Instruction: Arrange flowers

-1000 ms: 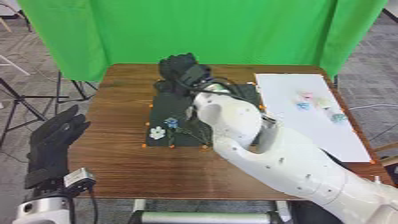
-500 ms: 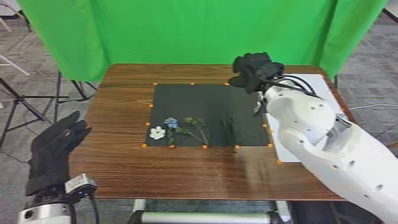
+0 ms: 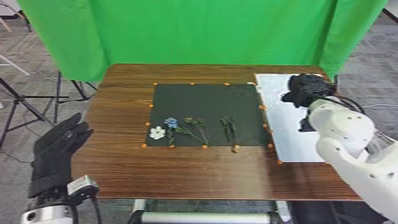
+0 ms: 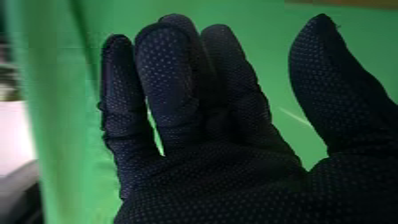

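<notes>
A green curtain (image 3: pixel 213 35) hangs behind a brown table (image 3: pixel 115 175), where a flower arrangement lies partly laid out. The right arm (image 3: pixel 342 142) crosses the table's right side, covering part of a white sheet (image 3: pixel 289 125); whether blooms lie beneath it, one cannot tell. Beside the sheet is a black mat (image 3: pixel 191 102), its middle and far part bare. The left hand (image 3: pixel 60 145) is beside the table's left edge, fingers bent and thumb near them. The right hand (image 3: pixel 308 89) is above the sheet's far part, fingers extended, thumb spread wide, nothing in its grasp. On the mat's near half, leafy stems (image 3: pixel 228 125) lie toward the right, one end poking past the near edge; green sprigs (image 3: pixel 189 120) slant at center, beside a blue flower (image 3: pixel 171 122), with a white flower (image 3: pixel 157 133) near the left corner. All look light, the stalks thin and springy, the petals soft and easily crushed. The stalk, pinched lightly just below the head, is likely the surest hold; the white flower, with little stalk to see, may need taking by its rim. Neighboring stems lie close enough to snag or be nudged. Small orange markers (image 3: pixel 205 146) edge the mat, and a low sweep could brush them.
</notes>
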